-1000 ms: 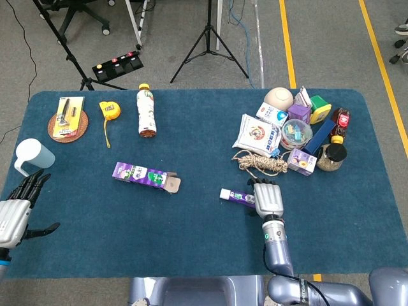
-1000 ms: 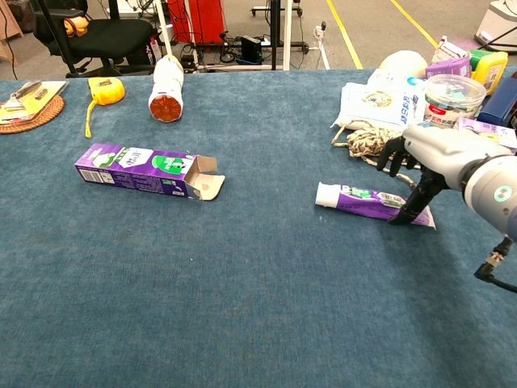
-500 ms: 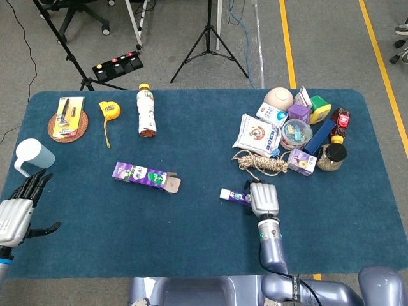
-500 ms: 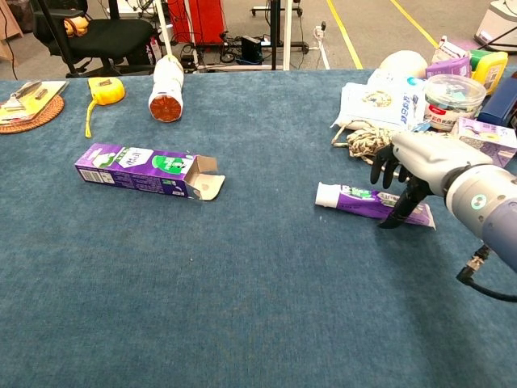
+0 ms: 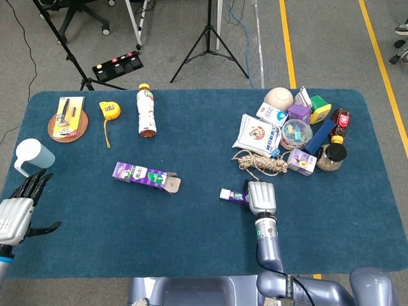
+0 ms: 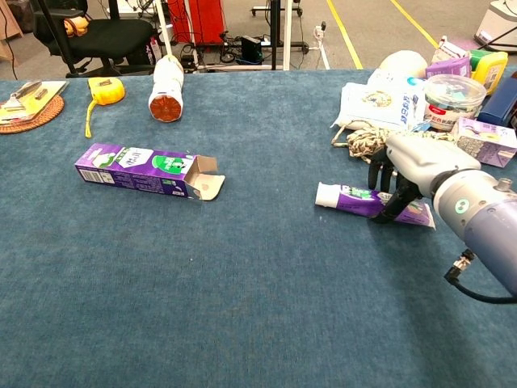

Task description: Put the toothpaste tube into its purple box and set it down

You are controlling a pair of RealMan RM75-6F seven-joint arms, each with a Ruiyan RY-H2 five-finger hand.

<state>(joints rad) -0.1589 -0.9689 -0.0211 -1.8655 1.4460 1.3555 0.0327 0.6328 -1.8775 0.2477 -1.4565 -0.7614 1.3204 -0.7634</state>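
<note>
The purple toothpaste tube (image 5: 231, 195) (image 6: 360, 200) lies flat on the blue table, white cap to the left. My right hand (image 5: 261, 197) (image 6: 410, 170) arches over the tube's middle and tail end, dark fingers (image 6: 377, 171) down on the far side and the thumb on the near side, touching it without a closed grip. The purple box (image 5: 143, 174) (image 6: 142, 168) lies left of centre, its open flap end facing right toward the tube. My left hand (image 5: 16, 213) hovers at the table's left edge, fingers spread, holding nothing; only the head view shows it.
A rope coil (image 5: 262, 164), a white bag (image 5: 259, 133) and several jars and boxes crowd the back right, just behind the right hand. A bottle (image 5: 146, 110), a yellow tape measure (image 5: 109, 109), a coaster (image 5: 65, 119) and a white cup (image 5: 32, 155) sit at the left.
My right hand has slid left along the tube, from its tail toward its middle, and its fingers have come down around it. The tube, the box and the left hand have stayed put.
</note>
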